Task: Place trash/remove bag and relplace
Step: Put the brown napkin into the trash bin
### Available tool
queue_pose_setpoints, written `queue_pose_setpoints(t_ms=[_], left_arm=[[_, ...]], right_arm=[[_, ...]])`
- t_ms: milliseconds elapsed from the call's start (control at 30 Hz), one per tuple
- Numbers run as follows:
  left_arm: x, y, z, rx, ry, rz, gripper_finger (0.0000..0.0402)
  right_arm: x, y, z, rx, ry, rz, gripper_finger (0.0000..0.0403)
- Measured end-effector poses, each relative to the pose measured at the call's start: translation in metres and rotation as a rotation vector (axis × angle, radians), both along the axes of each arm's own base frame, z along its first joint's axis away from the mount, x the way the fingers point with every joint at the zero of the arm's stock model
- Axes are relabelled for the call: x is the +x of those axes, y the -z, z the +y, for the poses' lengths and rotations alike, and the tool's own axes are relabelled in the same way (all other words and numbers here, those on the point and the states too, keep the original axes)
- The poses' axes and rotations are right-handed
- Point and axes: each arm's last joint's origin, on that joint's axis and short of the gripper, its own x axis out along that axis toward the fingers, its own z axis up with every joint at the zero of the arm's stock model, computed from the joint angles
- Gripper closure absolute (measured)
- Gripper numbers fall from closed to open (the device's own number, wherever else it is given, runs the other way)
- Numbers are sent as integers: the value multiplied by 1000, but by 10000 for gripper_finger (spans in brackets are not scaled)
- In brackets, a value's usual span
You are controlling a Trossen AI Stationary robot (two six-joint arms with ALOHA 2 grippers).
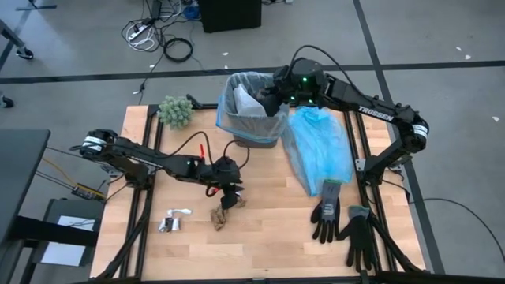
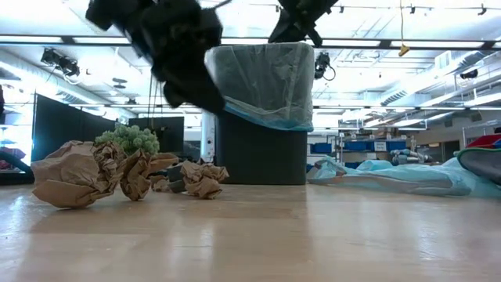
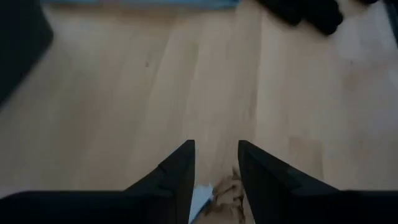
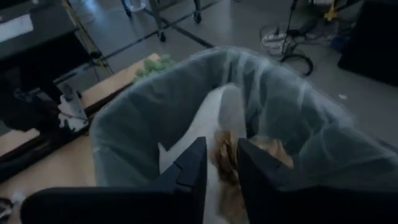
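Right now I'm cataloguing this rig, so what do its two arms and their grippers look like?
Both arms are dark, jointed tubes. The right arm bears white TROSSEN lettering and green lights near its wrist; the left arm has a white band at its base end and a red cable by the wrist. The left gripper and right gripper each have two dark, tapering, wedge-shaped fingers.

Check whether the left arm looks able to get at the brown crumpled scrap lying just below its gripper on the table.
Probably yes. The left gripper hangs right above the brown scrap, fingers parted, with bare table around it and nothing between. The right gripper is away over the bin.
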Motion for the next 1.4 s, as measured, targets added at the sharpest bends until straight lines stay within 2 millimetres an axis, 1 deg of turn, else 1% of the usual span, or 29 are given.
queue_pose_setpoints(t_ms=[100, 167, 267, 433, 533, 600, 700, 833, 967, 1067, 1133, 1233, 1400], left_arm=[[4, -9, -1, 57, 30, -24, 270], [4, -10, 0, 90, 25, -17, 270], [2, -9, 2, 97, 9, 30, 270], [-3, -8, 0, 114, 25, 118, 270], [-5, -8, 0, 108, 22, 138, 270], [-4, -8, 1, 50, 10, 140, 270], [-3, -10, 3, -16, -28, 137, 270], [-3, -13, 5, -17, -42, 152, 270], [-7, -16, 10, 16, -13, 242, 270], [-15, -11, 14, 56, 90, 352, 270], [-18, -7, 17, 88, 127, 376, 270], [-22, 2, 21, 108, 129, 410, 270], [-29, 17, 21, 140, 149, 437, 270]], right_arm=[[2, 1, -1, 2, -3, 0, 294], [2, 1, -1, -7, -5, 1, 280], [2, -2, 5, -19, -21, -12, 266], [-1, -18, 25, -34, -130, -92, 259], [1, -23, 36, -65, -194, -115, 261], [3, -23, 43, -96, -230, -104, 261], [6, -23, 54, -98, -267, -99, 261], [10, -23, 72, -78, -317, -111, 263], [11, -19, 86, -51, -361, -75, 264], [12, -15, 96, 0, -379, -48, 264], [12, -14, 102, 26, -390, -45, 264], [12, -11, 112, 33, -421, -18, 264], [12, -3, 115, 61, -424, 45, 264]])
